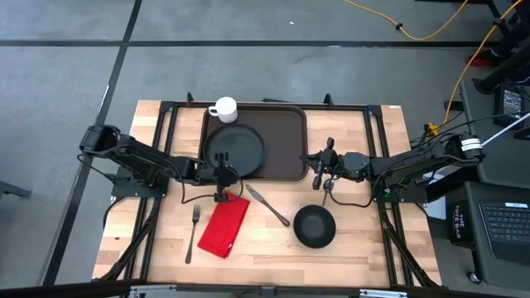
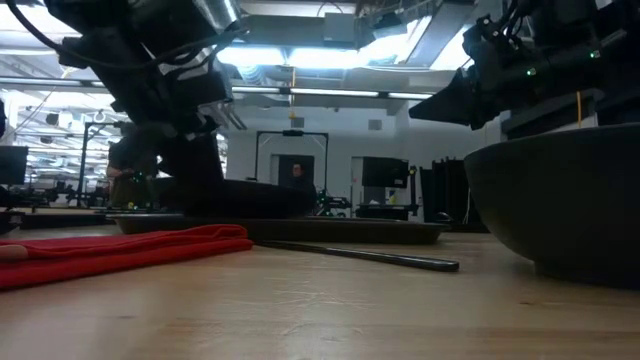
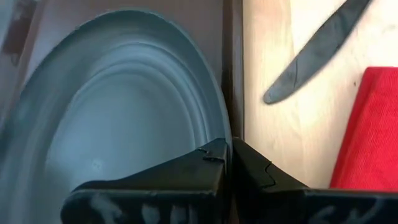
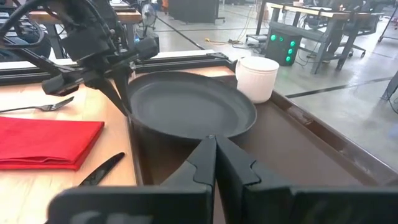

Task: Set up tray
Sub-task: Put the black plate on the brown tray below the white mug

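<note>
Left end effector [image 1: 223, 175] clamped on near rim of round black plate [image 1: 235, 149].

Lay in large dark brown rectangular plastic tray [image 1: 286, 141] at far middle of wooden tabletop [image 1: 364, 257]; right end effector [image 1: 320, 170] pressed together over tray's near right corner.

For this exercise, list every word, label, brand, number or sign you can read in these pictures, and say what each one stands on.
No text can be read anywhere.
The tray, plate, mug, bowl and napkin carry no visible markings.
The laptop keys beside the table are too small to read.
</note>
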Robot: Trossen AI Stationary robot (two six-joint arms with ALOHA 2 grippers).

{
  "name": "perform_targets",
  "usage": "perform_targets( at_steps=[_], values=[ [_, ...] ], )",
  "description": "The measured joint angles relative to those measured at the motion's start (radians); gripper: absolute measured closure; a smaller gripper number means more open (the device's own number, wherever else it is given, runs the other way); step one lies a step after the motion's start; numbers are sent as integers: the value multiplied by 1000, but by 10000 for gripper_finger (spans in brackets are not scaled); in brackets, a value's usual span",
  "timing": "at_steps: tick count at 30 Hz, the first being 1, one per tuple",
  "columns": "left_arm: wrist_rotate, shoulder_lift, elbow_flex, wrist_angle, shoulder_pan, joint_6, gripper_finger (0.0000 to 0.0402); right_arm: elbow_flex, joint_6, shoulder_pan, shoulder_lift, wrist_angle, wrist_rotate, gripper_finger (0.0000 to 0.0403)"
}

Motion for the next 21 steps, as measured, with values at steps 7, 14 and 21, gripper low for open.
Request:
perform_targets(
  at_steps=[7, 14, 21],
  values=[
    [18, 34, 0, -2, 0, 3, 399, 0, 1, 0, 0, -1, 0, 391],
    [13, 34, 0, -4, 0, -14, 399, 0, 2, 0, 0, -1, 0, 391],
    [9, 34, 0, -10, 0, -34, 398, 0, 2, 0, 0, -1, -1, 391]
  ],
)
